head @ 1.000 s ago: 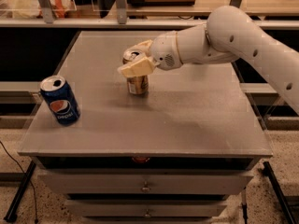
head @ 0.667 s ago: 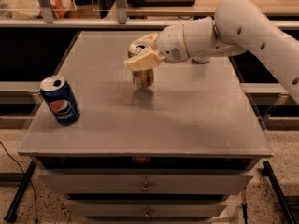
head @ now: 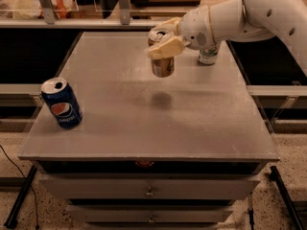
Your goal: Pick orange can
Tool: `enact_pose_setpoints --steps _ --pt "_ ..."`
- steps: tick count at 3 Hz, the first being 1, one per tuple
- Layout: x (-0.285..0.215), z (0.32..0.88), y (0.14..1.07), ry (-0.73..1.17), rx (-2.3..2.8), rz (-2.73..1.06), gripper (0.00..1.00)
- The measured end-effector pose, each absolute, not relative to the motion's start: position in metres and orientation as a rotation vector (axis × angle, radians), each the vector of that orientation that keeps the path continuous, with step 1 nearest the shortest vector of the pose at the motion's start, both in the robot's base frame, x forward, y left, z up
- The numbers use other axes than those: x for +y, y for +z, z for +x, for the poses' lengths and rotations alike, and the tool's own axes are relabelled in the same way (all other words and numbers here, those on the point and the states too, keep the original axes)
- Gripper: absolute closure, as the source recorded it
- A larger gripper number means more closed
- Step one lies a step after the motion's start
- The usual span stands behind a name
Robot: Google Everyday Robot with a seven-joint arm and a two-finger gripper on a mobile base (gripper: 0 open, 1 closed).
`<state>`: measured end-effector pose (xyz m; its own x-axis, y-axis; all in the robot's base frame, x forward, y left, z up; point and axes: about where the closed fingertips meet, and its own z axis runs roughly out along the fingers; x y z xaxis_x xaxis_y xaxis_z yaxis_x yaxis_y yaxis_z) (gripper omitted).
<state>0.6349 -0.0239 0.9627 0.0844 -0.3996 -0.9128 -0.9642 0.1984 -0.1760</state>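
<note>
The orange can point(head: 162, 65), golden-tan with a silver top, hangs in the air above the middle of the grey table point(head: 144, 128); its shadow lies on the tabletop below it. My gripper point(head: 165, 39) is shut on the can's upper part, one cream finger point(head: 165, 47) across its front. The white arm reaches in from the upper right.
A blue Pepsi can point(head: 61, 103) stands at the table's left edge. A green-and-white can point(head: 208, 54) stands at the back right, partly hidden behind my arm. Drawers sit under the tabletop. Shelving and a counter run behind the table.
The gripper has lifted the orange can off the table and carried it up and slightly right. The green-and-white can now shows behind the arm.
</note>
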Motion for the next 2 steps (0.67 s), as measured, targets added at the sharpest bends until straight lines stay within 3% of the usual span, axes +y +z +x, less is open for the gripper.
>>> enact_pose_setpoints --steps 2 --pt "-0.0469 0.6424 0.973 0.79 1.475 -1.387 1.0"
